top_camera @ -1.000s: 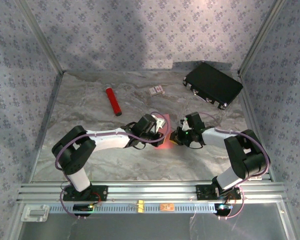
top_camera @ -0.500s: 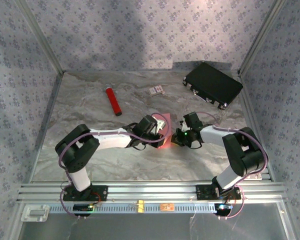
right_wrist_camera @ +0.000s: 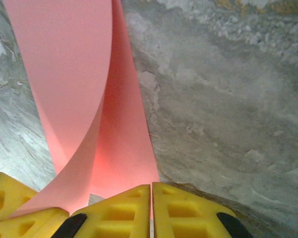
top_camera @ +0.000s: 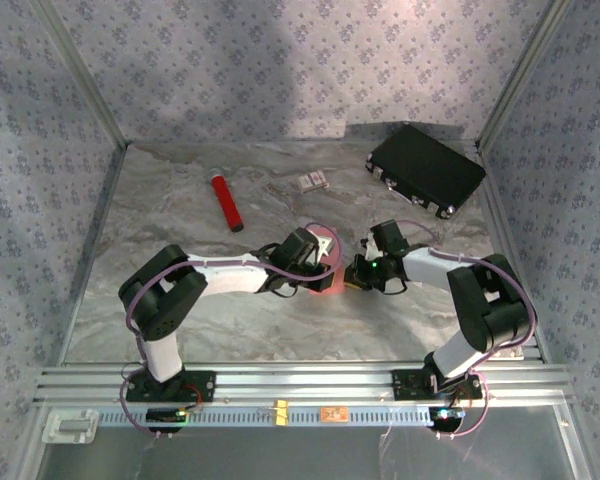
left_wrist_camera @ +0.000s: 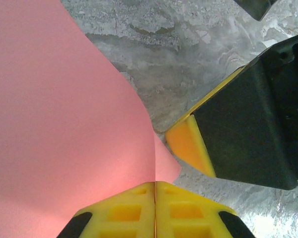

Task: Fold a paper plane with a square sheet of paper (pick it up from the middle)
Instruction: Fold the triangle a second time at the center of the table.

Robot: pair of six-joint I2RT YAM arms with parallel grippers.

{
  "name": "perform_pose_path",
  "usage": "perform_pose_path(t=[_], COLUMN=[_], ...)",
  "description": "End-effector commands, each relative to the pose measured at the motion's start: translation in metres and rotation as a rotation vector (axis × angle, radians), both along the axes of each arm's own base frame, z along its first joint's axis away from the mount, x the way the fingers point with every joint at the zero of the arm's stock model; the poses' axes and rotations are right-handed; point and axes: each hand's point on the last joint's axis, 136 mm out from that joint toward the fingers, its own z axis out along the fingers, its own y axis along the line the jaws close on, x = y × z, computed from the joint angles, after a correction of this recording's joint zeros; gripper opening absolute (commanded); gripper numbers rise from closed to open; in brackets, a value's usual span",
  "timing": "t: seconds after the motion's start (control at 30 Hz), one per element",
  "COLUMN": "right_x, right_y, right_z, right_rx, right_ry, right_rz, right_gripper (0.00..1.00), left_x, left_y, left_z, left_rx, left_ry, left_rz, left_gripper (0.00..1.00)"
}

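Grey marbled tabletop (top_camera: 160, 220) lies under the square sheet of paper (left_wrist_camera: 64, 124), held curved near its middle; left claw (left_wrist_camera: 155, 191), with right claw (right_wrist_camera: 151, 196) shut beside it, pinches it tightly, seemingly to form a crease.

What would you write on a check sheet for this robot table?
Surface: grey marbled table, flat.
Job's things: pink paper, curled, pinched by left gripper only.
Clutter: red cylinder, small card and black case, all far back and apart.
Grippers: left gripper shut on paper; right gripper shut beside paper; tips close together.
Cables: purple cables loop along both arms.
Surroundings: patterned walls; metal rail at near edge.
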Motion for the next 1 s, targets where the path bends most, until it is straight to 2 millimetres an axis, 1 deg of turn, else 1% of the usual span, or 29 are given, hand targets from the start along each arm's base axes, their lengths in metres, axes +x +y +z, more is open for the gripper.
perform_pose_path(t=[0.0,0.13,0.2,0.4,0.5,0.6,0.83,0.93,0.97], right_x=[0.003,0.005,0.005,-0.001,-0.004,-0.005,-0.005,-0.005,-0.004], right_y=[0.008,0.020,0.022,0.011,0.007,0.005,0.003,0.002,0.001], right_z=[0.014,0.014,0.009,-0.016,-0.023,-0.026,-0.027,-0.026,-0.026], right_rx=[0.068,0.127,0.125,0.041,0.024,0.011,-0.010,-0.022,-0.025], right_ry=[-0.015,-0.004,0.008,0.064,0.081,0.087,0.089,0.088,0.085], right_rz=[-0.020,-0.032,-0.041,-0.073,-0.077,-0.075,-0.062,-0.054,-0.054], right_gripper=[0.11,0.11,0.10,0.09,0.09,0.09,0.09,0.09,0.09], left_x=[0.007,0.006,0.006,0.006,0.008,0.011,0.015,0.015,0.014], left_y=[-0.004,-0.004,-0.003,-0.002,-0.001,-0.001,0.000,0.001,0.000], left_z=[0.007,0.006,0.006,0.007,0.006,0.006,0.006,0.006,0.006], left_rx=[-0.015,-0.012,-0.012,-0.005,0.005,0.005,0.021,0.021,0.021], left_ry=[-0.017,-0.014,-0.014,-0.019,-0.025,-0.029,-0.045,-0.047,-0.047], left_rz=[0.000,-0.001,0.000,-0.004,-0.002,0.004,0.001,-0.007,-0.011], left_gripper=[0.07,0.07,0.07,0.08,0.10,0.12,0.10,0.06,0.03])
